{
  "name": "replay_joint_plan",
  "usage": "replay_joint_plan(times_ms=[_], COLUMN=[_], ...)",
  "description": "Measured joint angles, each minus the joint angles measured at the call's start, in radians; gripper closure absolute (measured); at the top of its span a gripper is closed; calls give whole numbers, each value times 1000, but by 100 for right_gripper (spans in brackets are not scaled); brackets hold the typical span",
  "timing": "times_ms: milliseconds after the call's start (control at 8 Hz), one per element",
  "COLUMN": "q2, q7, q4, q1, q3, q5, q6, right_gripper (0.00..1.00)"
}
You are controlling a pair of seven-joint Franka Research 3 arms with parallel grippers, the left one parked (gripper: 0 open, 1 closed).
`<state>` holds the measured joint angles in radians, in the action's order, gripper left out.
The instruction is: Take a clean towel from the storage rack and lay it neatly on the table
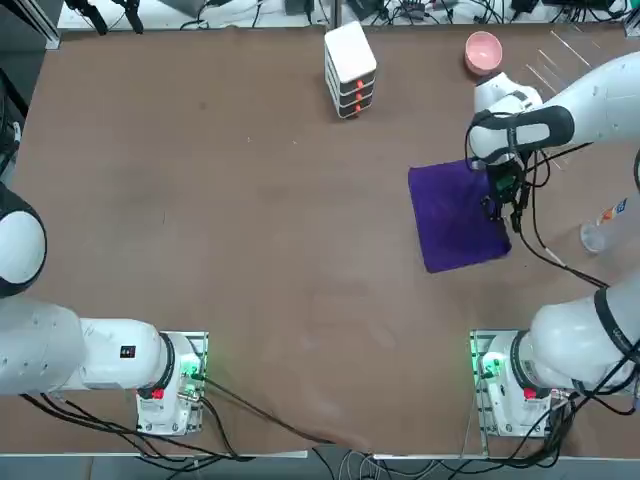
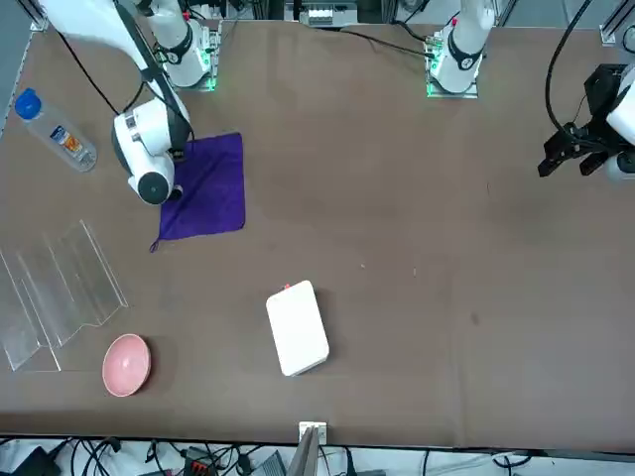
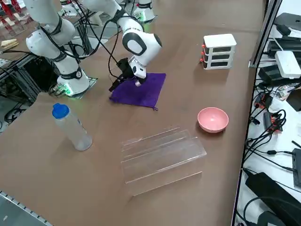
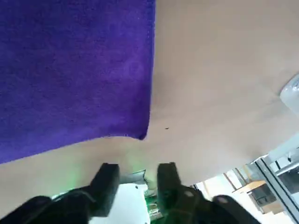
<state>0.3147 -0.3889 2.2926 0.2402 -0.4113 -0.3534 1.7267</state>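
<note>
Across the broad brown table (image 1: 300,250), the purple towel (image 1: 450,215) already lies flat beside the clear rack (image 3: 162,157), the right gripper (image 4: 138,179) spread and empty above its edge, so laying looks finished and withdrawal probably comes next.

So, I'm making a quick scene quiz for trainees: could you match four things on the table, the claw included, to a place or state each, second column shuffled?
1. towel
2. right claw
3. bowl
4. bottle

A. pink, beside the see-through rack
B. standing upright, blue cap
C. spread flat on the brown table, purple
D. open, over the purple cloth's edge area

Pairs: 1-C, 2-D, 3-A, 4-B
</note>
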Motion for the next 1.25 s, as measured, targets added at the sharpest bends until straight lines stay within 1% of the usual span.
replay_joint_plan(times_ms=[125, 250, 375, 625, 1000, 1125, 1250], q2=[-11, -42, -87, -146, -154, -154, -158], q7=[3, 5, 10, 27, 230, 260, 271], q4=[-8, -33, -92, -277, -594, -674, -737], q1=[10, 19, 25, 52, 173, 195, 181], q3=[0, 1, 1, 2, 8, 11, 20], q5=[8, 45, 97, 192, 325, 338, 337], q6=[3, 13, 17, 15, -74, -96, -113], right_gripper=[27, 9, 0, 0, 0, 0, 0])
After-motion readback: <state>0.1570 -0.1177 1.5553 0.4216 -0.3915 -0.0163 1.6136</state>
